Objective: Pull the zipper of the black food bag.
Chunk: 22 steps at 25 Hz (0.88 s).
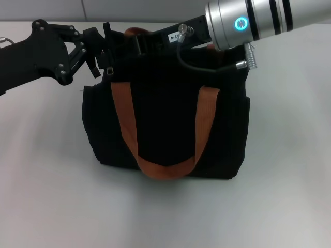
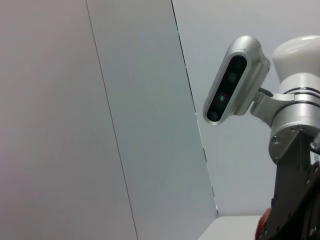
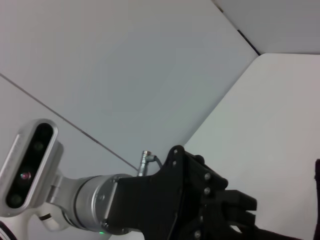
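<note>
Bright even light, soft faint shadow beneath the black food bag (image 1: 165,124), near arm blurred

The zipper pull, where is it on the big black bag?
In the head view, the zipper hangs at the black food bag's top left corner, right beside the left gripper.

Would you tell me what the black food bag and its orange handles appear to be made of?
The black food bag looks like matte woven fabric, soft and slightly creased at its sides. The orange handle seems to be flat webbing, probably nylon or polyester, drooping in a limp loop.
</note>
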Each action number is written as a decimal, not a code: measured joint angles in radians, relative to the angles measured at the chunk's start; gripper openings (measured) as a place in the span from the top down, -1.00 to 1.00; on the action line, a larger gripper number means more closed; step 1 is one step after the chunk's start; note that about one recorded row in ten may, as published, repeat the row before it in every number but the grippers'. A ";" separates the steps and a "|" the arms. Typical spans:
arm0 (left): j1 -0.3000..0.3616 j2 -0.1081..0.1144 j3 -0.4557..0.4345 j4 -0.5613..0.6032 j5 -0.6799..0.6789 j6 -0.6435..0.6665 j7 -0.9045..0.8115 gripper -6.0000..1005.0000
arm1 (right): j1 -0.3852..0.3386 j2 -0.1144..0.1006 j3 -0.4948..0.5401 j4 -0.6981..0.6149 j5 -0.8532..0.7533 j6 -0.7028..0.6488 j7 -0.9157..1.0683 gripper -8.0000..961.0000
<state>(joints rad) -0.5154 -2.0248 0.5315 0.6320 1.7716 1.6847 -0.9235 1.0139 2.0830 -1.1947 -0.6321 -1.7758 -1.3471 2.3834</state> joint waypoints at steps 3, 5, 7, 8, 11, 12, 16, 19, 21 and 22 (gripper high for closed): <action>0.000 0.000 -0.003 0.000 0.000 0.001 0.000 0.92 | 0.002 0.000 -0.013 0.000 0.000 0.005 0.001 0.36; 0.000 0.000 -0.003 0.000 0.000 0.001 0.000 0.92 | 0.002 0.000 -0.014 0.000 -0.001 0.005 0.001 0.40; 0.001 0.000 -0.004 0.000 0.000 0.003 0.000 0.92 | 0.002 0.000 -0.014 -0.003 -0.001 0.005 0.001 0.73; 0.002 0.000 -0.004 0.000 0.000 0.004 0.000 0.92 | 0.001 0.000 -0.014 -0.004 -0.001 0.005 0.001 0.74; 0.004 0.000 -0.004 0.000 0.000 0.007 0.000 0.92 | 0.000 0.000 -0.014 -0.005 -0.001 0.005 0.001 0.78; 0.004 0.000 -0.004 0.000 0.000 0.009 0.000 0.92 | 0.000 0.000 -0.014 -0.005 -0.001 0.005 0.000 0.79; 0.005 0.000 -0.004 0.000 0.000 0.010 0.000 0.92 | 0.000 0.000 -0.014 -0.003 0.000 0.009 0.000 0.81; 0.006 0.000 -0.004 0.000 0.000 0.011 0.000 0.92 | 0.000 0.002 -0.014 -0.001 0.001 0.017 0.000 0.81; 0.007 0.000 -0.004 0.000 0.000 0.011 0.000 0.92 | 0.000 0.003 -0.014 0.000 0.001 0.021 0.000 0.82; 0.008 0.000 -0.004 0.000 0.000 0.012 0.000 0.92 | 0.001 0.003 -0.014 0.000 0.001 0.022 0.000 0.82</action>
<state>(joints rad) -0.5075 -2.0249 0.5276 0.6320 1.7717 1.6964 -0.9235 1.0151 2.0859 -1.2088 -0.6321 -1.7745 -1.3256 2.3838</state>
